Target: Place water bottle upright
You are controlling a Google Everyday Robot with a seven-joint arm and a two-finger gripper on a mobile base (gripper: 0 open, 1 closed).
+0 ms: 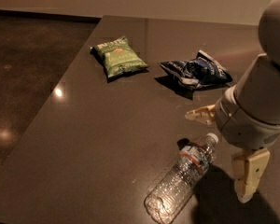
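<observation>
One arm (263, 94) bent low at right, gripper (216, 157) spread wide beside lying water bottle (182, 181)

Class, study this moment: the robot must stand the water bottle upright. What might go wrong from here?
1. The water bottle lies on its side, round and ribbed. A nudge from the tool, open just right of the cap, may roll it away.
2. If gripped near the cap, the long body might swing or slip while being tipped up.
3. If released while tilted, it may topple on the smooth table.
</observation>
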